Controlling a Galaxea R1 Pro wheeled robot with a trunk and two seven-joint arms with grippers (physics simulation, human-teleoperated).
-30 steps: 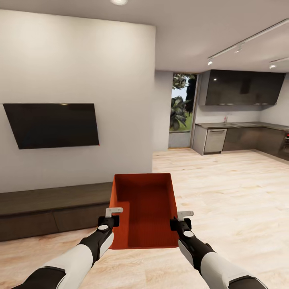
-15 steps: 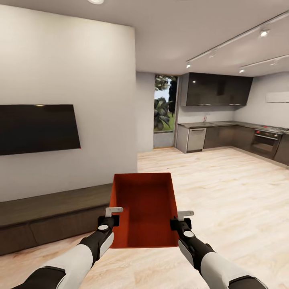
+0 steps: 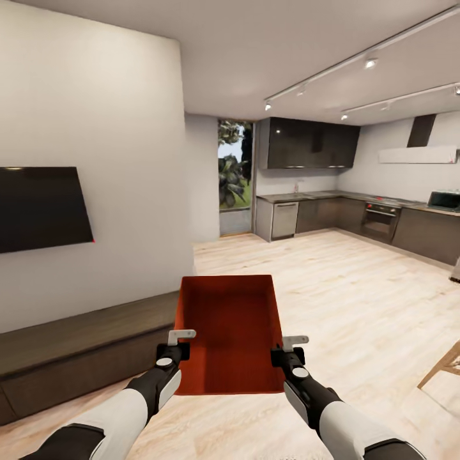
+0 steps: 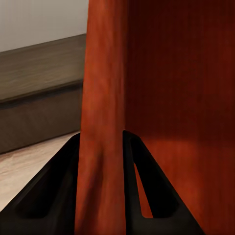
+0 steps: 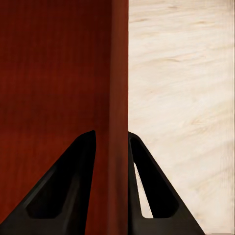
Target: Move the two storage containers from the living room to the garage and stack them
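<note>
Storage container is carried between both arms above the pale wood-plank floor of the living room.
Its left wall is held by the left gripper and its right wall by the right gripper; in each wrist view the black fingers are on either side of the orange-red wall. A low dark cabinet and wall TV are seen at the left, a kitchen beyond.

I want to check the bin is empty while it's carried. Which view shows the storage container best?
The head view: the whole storage container shows, open top and bare inside, held between the left gripper and right gripper. The left wrist view shows one wall pinched between the fingers; the right wrist view shows the opposite wall.
</note>
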